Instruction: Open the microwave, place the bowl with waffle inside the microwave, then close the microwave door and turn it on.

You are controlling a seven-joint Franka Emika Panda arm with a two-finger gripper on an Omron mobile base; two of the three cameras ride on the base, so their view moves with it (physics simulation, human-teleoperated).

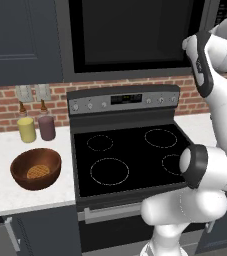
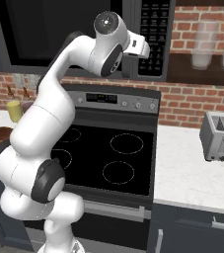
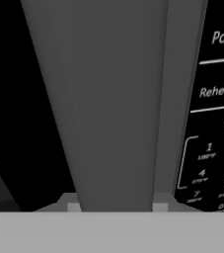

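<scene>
The microwave [image 1: 135, 35] above the stove [image 1: 130, 155] is dark grey with a black window. Its keypad [image 2: 154, 34] is black with white buttons and words. The stove top is black with thin white rings, and its back panel is grey. Left of the stove, the bowl [image 1: 35, 168] is dark reddish brown. The waffle [image 1: 38, 172] in it is golden orange with a grid. The wall [image 1: 5, 107] behind is red brick. Right of the stove, the toaster [image 2: 220, 137] is silver.
</scene>
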